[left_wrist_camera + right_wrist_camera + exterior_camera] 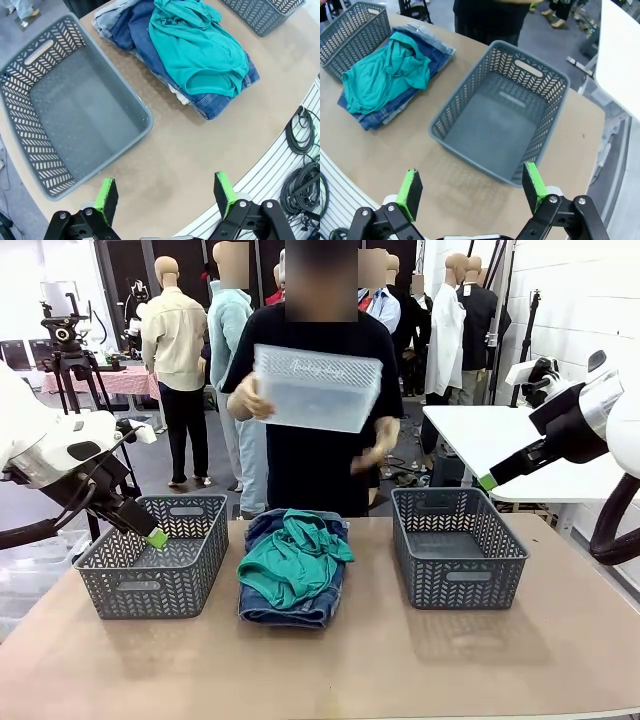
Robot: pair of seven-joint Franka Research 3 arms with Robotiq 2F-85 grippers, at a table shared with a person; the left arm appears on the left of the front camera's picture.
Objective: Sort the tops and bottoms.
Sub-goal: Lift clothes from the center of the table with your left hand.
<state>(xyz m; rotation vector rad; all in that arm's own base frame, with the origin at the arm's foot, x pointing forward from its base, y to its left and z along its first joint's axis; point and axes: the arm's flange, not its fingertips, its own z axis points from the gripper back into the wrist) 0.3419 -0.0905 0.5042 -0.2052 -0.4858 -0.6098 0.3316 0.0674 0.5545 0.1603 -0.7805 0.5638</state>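
Two grey baskets stand on the desk (350,670), the left basket (140,590) and the right basket (465,580); nothing lies in either. Between them lies one pile, with the teal top (295,560) spread uppermost. The jeans (137,40) and other denim lie beneath it, and a white edge (176,95) shows between the layers. The pile touches neither basket.

Left jaws: wide, holding nothing, hovering near the left basket. Right jaws: wide, holding nothing, raised near the right basket. Across the desk a person holds up a clear bin (318,388).

Assessment: sorting has not begun. The top is the likely first pick, since it covers the bottoms.

Recommended: come down on a raised fold near the top's middle and pinch teal cloth alone. Lift until the hem clears the denim before carrying it to a basket.

Risk: a deep bite would drag the jeans along.

Writing: faint script on the bin, too pale to read. No label is legible on any garment or basket.
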